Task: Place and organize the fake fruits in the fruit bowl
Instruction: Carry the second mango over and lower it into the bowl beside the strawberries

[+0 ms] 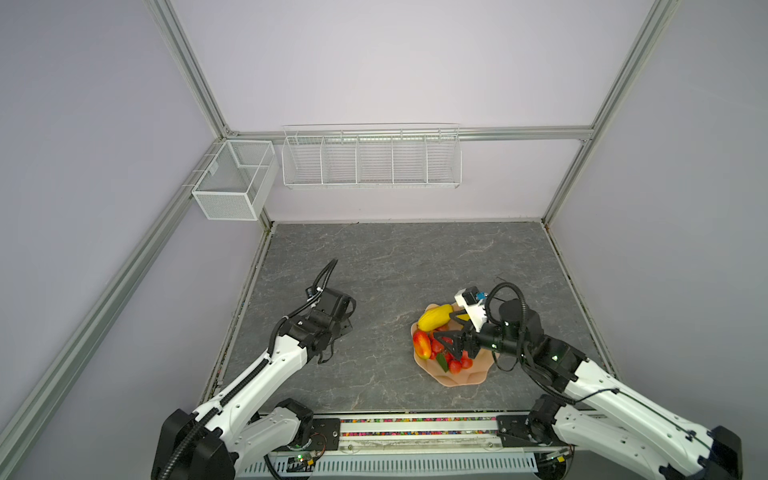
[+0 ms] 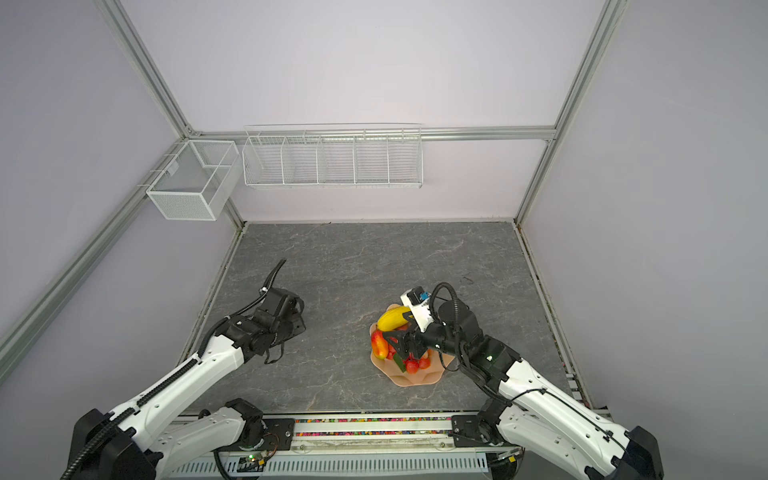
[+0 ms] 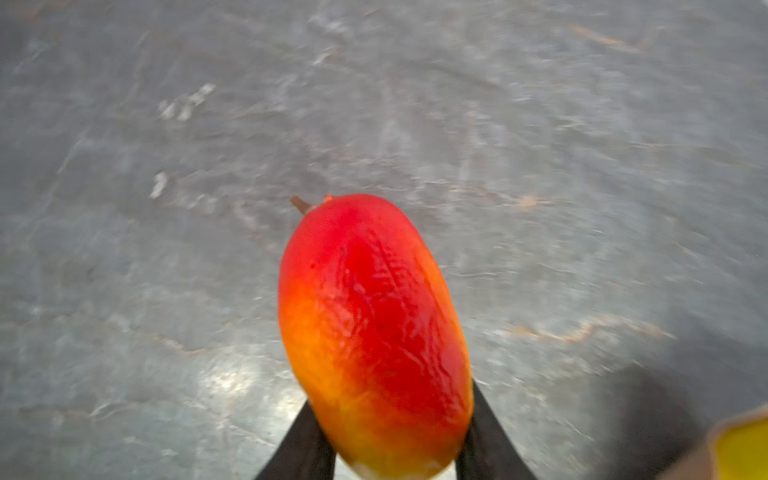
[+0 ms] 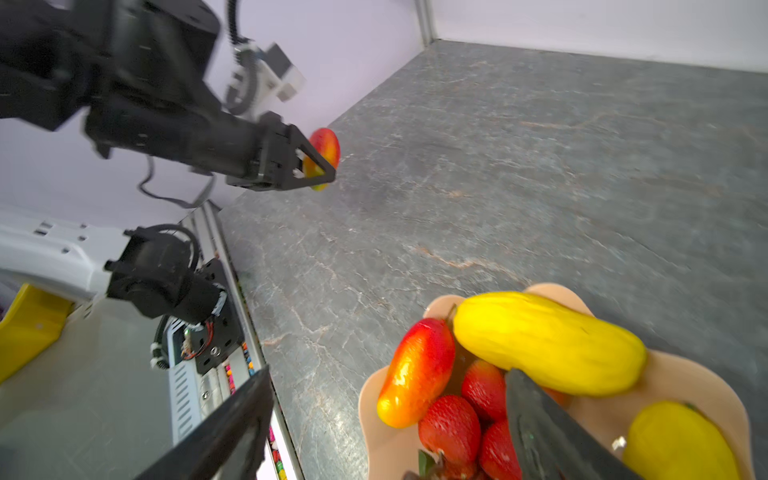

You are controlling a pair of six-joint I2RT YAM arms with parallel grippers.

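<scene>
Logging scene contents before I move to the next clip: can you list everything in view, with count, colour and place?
shallow plastic bowl with scalloped rim: 1, peach-pink, tabletop's right front
ribbed oblong fake fruits: 2, yellow, both in the bowl
mango-like oval fake fruits: 2, red-orange; one in the bowl, one held at the tabletop's left
berry cluster with green leaf: 1, red, in the bowl
mesh box basket: 1, white, left wall
divided wire rack: 1, white, back wall
marbled tabletop: 1, grey
left gripper: 1, black, shut on one mango-like oval
right gripper: 1, black, open above the bowl
</scene>
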